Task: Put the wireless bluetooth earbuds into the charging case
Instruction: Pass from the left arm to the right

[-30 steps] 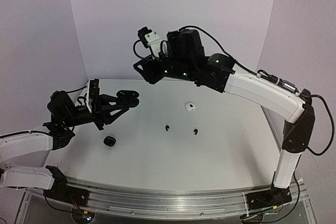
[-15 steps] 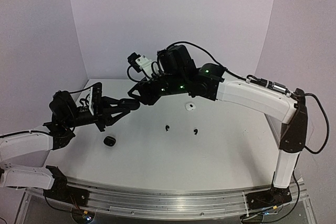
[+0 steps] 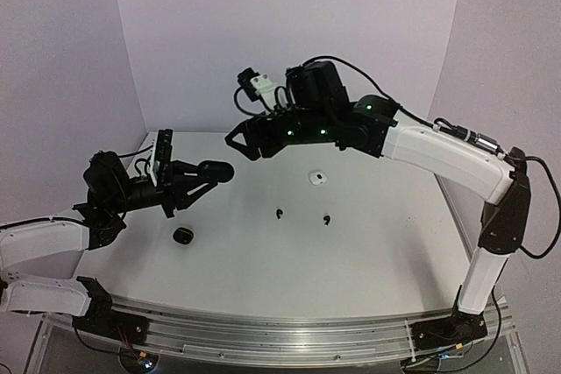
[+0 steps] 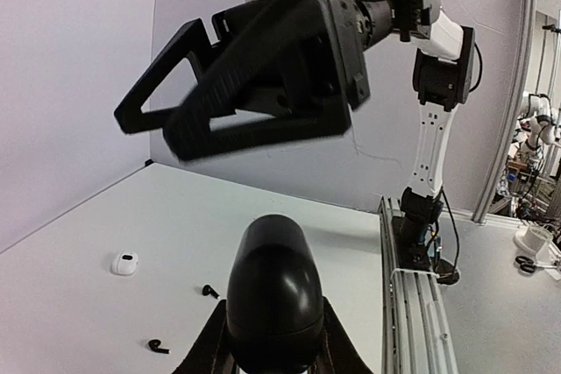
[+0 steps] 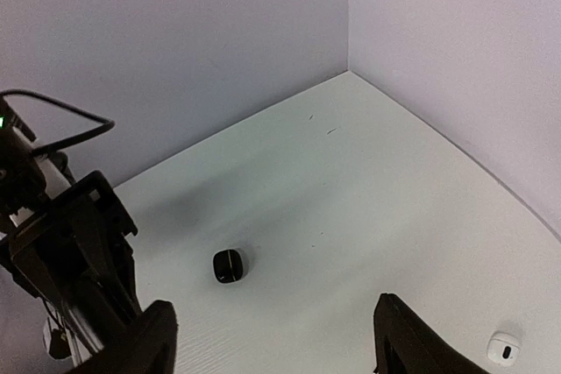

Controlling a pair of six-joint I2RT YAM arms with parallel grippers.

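My left gripper is shut on a black pebble-shaped charging case, held above the table with its lid closed. In the left wrist view the case fills the space between the gripper fingers. My right gripper hangs open just above and to the right of it, holding nothing; in its own view the gripper frames the table and a small black case on it. Two black earbuds lie mid-table, apart from both grippers; these earbuds also show in the left wrist view.
A small white case lies right of centre at the back. A small black case sits on the table in front of the left arm; the same black case shows in the right wrist view. Walls enclose the table behind and at both sides.
The right gripper dropped to the held case, then lifted back up and right with its jaws opening. The case looked spread open a second ago and now shows as one closed oval.
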